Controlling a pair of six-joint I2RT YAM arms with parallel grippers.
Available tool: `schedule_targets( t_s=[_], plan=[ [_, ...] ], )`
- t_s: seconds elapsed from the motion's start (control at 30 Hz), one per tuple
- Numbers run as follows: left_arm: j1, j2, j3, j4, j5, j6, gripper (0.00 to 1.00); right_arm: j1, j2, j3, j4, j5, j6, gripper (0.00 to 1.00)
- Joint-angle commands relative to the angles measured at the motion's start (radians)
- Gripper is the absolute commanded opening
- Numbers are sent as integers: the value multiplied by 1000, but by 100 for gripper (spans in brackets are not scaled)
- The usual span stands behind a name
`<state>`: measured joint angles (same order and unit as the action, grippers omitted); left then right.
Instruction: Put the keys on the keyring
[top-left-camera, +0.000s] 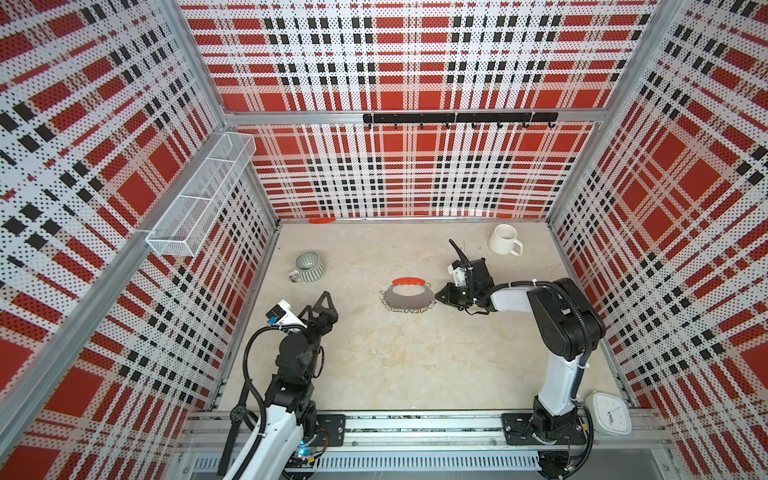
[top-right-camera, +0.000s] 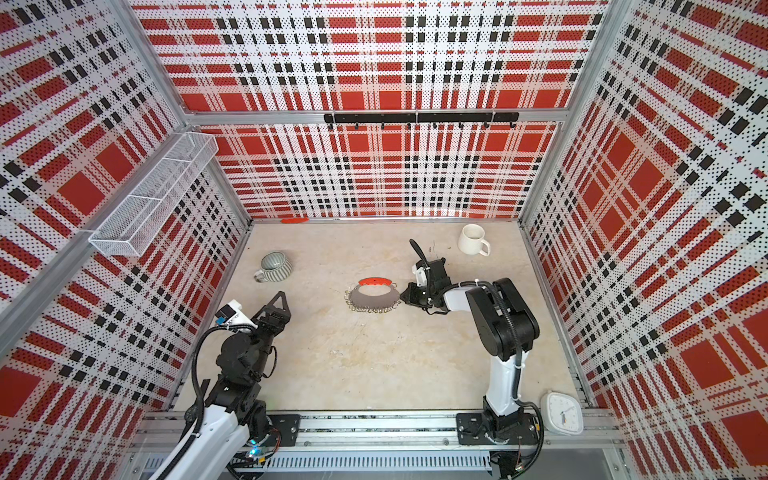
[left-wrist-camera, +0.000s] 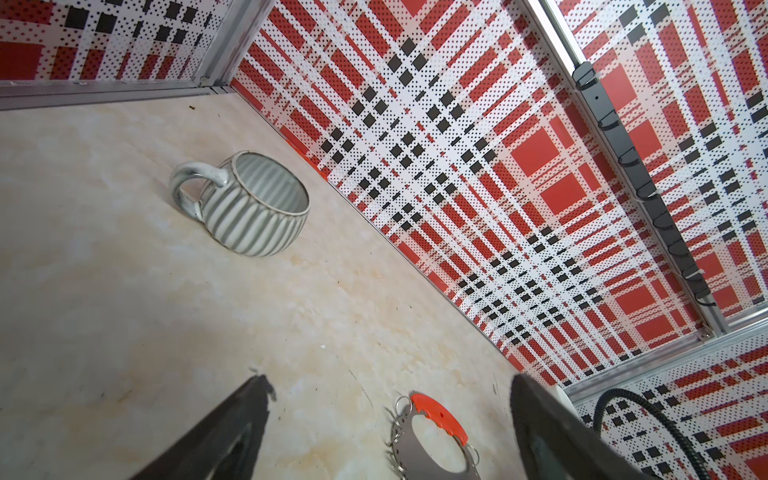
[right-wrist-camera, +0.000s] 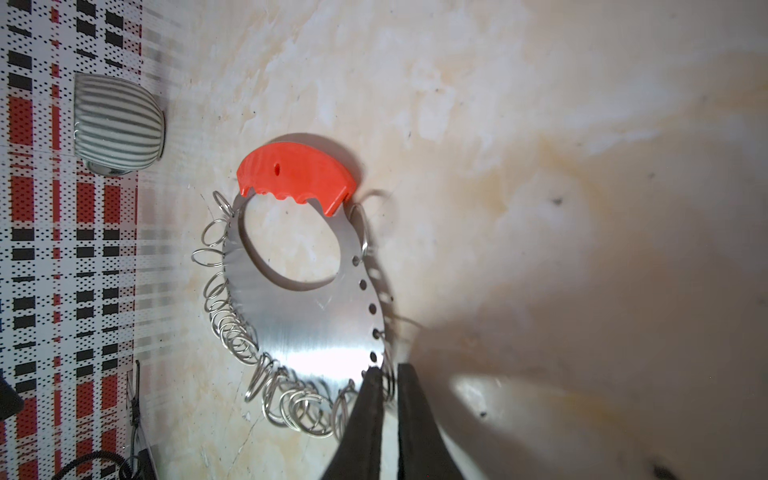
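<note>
Step in hand: getting a grip on the keyring (top-left-camera: 408, 296); nothing is threaded yet. It lies flat in the middle of the counter (top-left-camera: 374, 374), red segment toward the back wall, small wire loops fringing the near edge.

The right end effector (right-wrist-camera: 388, 370) sits low at the keyring's right rim. Its jaws are narrow, with only a slim gap. In the right wrist view the plate edge and one wire loop show at that gap. This reads as a pinch on the rim, but how firm it is cannot be told.

The left end effector (left-wrist-camera: 388, 377) is wide and holds nothing. It hangs over the left side of the counter, well apart from the keyring, and points roughly toward it.

The keys cannot be made out in any view. No key or black tag shows in either end effector or beside the keyring, so where they are cannot be told.

A ribbed mug (top-left-camera: 309, 266) and a white mug (top-left-camera: 504, 240) stand toward the back, clear of the work.

Judgement: this is an early stage. The next move calls for the right side to hold the rim steady, perhaps tilting it so one loop stands free. The empty left side then has to find and pick up the key. The loops are small and crowded, so lining the key up with one needs fine aim. The thin plate could slip from a shallow pinch.
</note>
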<state>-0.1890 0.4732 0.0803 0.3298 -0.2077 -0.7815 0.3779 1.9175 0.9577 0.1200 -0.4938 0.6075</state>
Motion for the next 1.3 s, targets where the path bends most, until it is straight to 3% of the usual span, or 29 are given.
schedule_targets(
  t_s=[0.0,0.17,0.47,0.7,0.77,0.87,0.93,1.0,1.2,1.27],
  plan=[
    [10,-9,4,-7,20,-5,93,8,22,26,30,-3,-3,15],
    [9,-11,2,-7,27,-16,93,7,47,30,54,-20,15,16],
    [10,8,47,-30,9,-28,87,11,7,83,-19,13,-37,0],
    [-20,88,175,-12,5,-24,82,100,-67,420,-347,201,-290,0],
    [-45,142,241,-2,-16,1,82,124,-74,518,-388,225,-324,0],
    [-86,250,359,10,-27,67,82,155,-66,657,-425,353,-353,0],
    [-90,329,439,5,-6,104,82,164,-60,702,-423,370,-404,0],
    [-91,402,512,-6,26,133,82,164,-62,753,-435,400,-376,0],
    [-93,569,662,-15,176,198,83,117,-51,875,-486,126,-370,0],
    [-93,633,721,-20,261,219,82,92,-49,887,-531,91,-376,0]
  ],
)
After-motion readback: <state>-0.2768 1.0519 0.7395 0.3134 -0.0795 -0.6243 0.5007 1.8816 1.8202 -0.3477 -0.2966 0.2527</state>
